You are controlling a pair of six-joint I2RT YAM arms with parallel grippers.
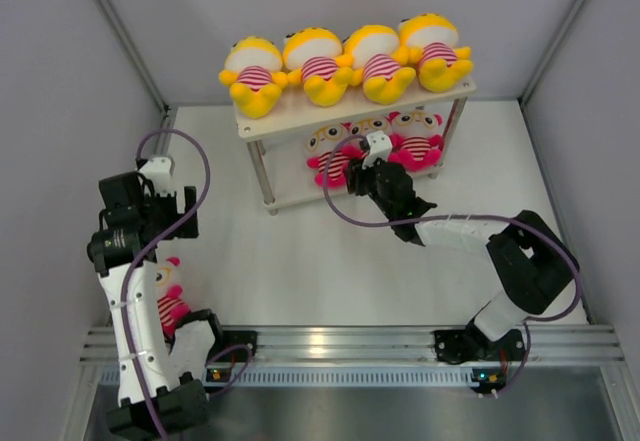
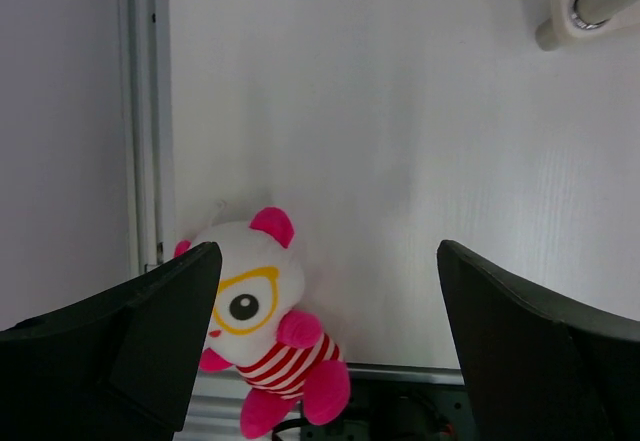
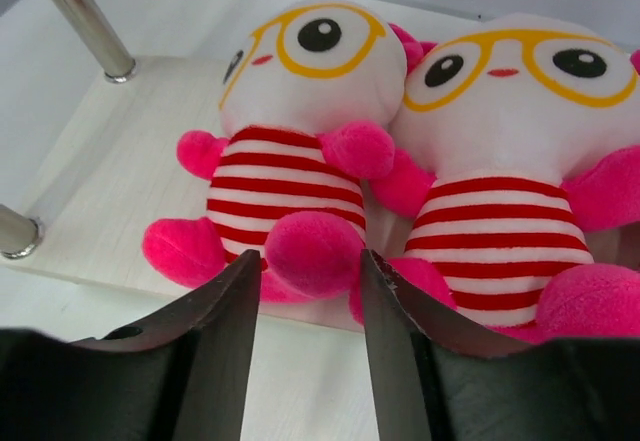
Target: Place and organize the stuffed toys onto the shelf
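Note:
Several yellow stuffed toys [image 1: 345,61] sit in a row on the shelf's [image 1: 290,121] top board. Pink ones [image 1: 415,141] sit on the lower board [image 3: 100,181], partly hidden from above. In the right wrist view two pink toys sit side by side, one on the left [image 3: 295,111] and one on the right [image 3: 510,121]. My right gripper [image 3: 307,258] is open at the board's front edge, the left toy's foot just ahead of its tips. Another pink toy [image 2: 255,301] lies on the table by the left arm's base [image 1: 170,296]. My left gripper [image 2: 330,291] hangs wide open above it, holding nothing.
Grey walls close in the white table on the left, back and right. A metal rail [image 1: 340,343] runs along the near edge, right beside the lying toy. A shelf leg [image 2: 600,1] shows at the top right of the left wrist view.

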